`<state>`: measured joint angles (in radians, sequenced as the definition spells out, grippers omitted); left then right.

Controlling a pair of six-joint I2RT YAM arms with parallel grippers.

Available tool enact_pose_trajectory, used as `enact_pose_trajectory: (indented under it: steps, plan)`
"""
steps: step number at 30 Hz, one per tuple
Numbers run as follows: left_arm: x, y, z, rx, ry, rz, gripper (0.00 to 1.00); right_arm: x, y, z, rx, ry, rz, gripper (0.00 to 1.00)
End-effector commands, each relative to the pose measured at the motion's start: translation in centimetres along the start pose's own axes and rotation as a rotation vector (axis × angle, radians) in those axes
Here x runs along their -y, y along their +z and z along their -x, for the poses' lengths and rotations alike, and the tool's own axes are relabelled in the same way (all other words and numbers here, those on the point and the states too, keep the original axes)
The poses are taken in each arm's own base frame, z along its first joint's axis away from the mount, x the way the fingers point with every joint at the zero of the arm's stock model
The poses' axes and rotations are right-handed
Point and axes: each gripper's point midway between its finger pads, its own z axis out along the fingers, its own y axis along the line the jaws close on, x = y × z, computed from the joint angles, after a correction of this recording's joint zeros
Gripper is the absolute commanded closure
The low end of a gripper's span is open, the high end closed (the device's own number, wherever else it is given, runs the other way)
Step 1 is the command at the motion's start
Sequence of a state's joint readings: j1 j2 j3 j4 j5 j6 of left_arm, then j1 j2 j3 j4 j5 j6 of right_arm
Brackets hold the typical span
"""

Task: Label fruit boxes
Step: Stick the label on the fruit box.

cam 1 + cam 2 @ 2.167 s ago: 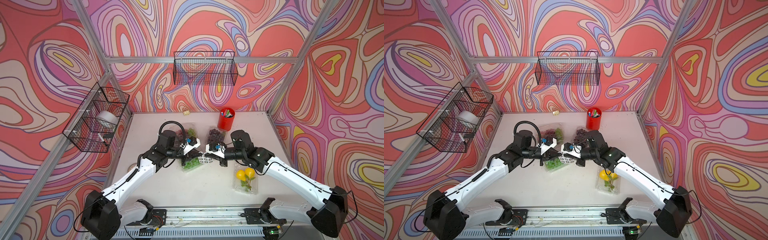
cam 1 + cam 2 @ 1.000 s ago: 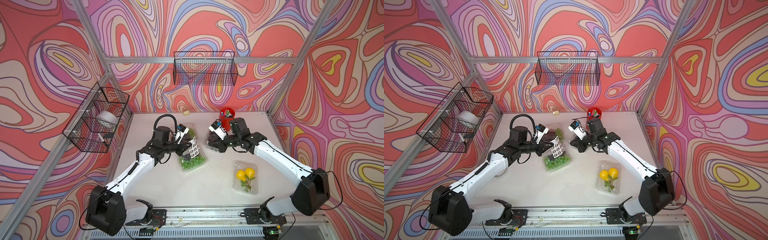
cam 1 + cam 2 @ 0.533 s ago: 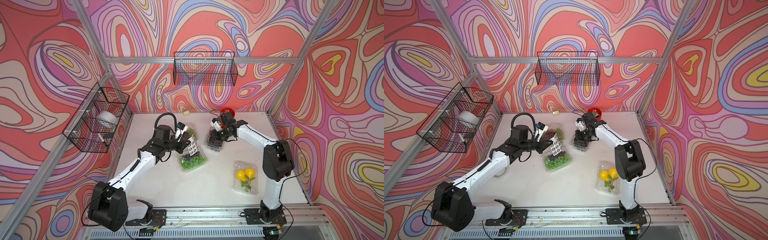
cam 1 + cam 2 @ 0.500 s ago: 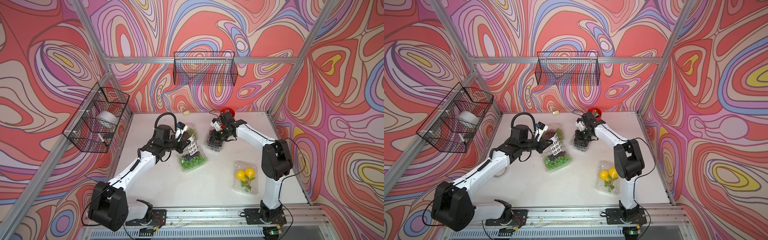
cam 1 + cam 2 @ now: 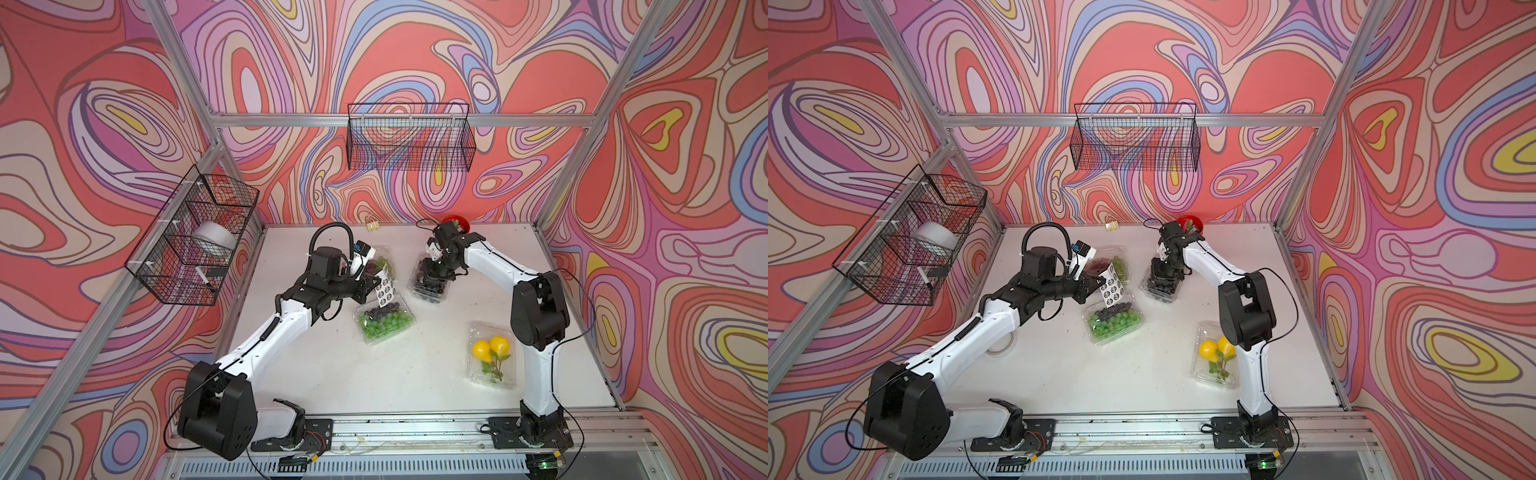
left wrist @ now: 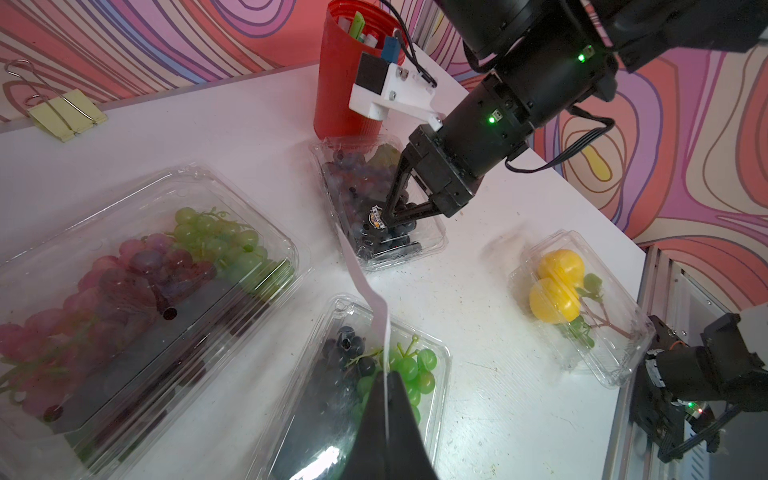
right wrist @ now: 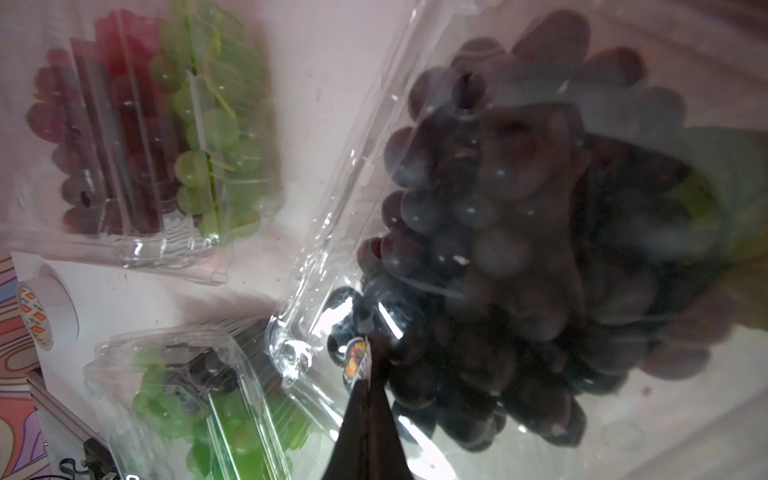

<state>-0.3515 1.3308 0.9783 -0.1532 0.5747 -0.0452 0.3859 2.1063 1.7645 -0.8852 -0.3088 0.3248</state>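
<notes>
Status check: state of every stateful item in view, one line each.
left claw: shut on sticker sheet
right claw: shut on round sticker
dark grape box: closed, sticker at its lid
green grape box: closed
red-green grape box: closed
yellow fruit box: closed
pen cup: upright

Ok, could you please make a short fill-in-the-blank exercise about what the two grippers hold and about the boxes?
The left gripper is shut on a white sheet of round ___.
The right gripper holds a sticker at the grape box whose grapes are all ___.
The pen cup behind it is ___.
The clamshell beside the right arm holds two ___ fruits.
Missing words: stickers, purple, red, yellow.
</notes>
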Motion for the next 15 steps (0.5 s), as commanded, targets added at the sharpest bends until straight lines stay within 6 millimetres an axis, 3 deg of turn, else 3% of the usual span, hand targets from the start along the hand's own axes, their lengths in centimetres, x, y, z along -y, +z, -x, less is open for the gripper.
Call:
enact_pose_trajectory:
  steps: [1,8,15]
  plan:
    - [-0.2,-0.2,0.7,0.008,0.018,0.008,1.00,1.4,0.4,-0.4,-0.031,0.025,-0.074,1.00]
    - [-0.3,-0.3,0.6,-0.003,0.035,0.017,1.00,2.8,0.5,-0.6,-0.050,0.035,-0.150,0.85]
    - [-0.2,-0.4,0.5,-0.007,0.044,0.019,1.00,3.1,0.3,-0.4,-0.051,0.037,-0.173,0.77]
